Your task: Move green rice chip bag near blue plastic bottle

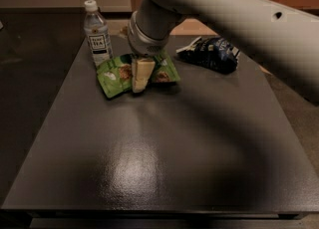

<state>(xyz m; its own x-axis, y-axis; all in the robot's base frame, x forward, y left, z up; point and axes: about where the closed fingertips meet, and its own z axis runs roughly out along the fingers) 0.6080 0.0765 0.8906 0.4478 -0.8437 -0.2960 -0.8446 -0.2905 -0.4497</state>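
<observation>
The green rice chip bag (117,75) lies on the dark table just right of the blue plastic bottle (97,34) and almost touches its base. The bottle stands upright near the table's back left, clear with a white cap and a white label. My gripper (141,75) comes down from the pale arm onto the middle of the bag and covers its centre. The bag rests on the table surface with its left and right ends showing on either side of the gripper.
A dark navy-and-white snack bag (212,53) lies at the back right of the table (164,163). My thick pale arm (234,14) crosses the upper right of the view. The table's left edge runs close to the bottle.
</observation>
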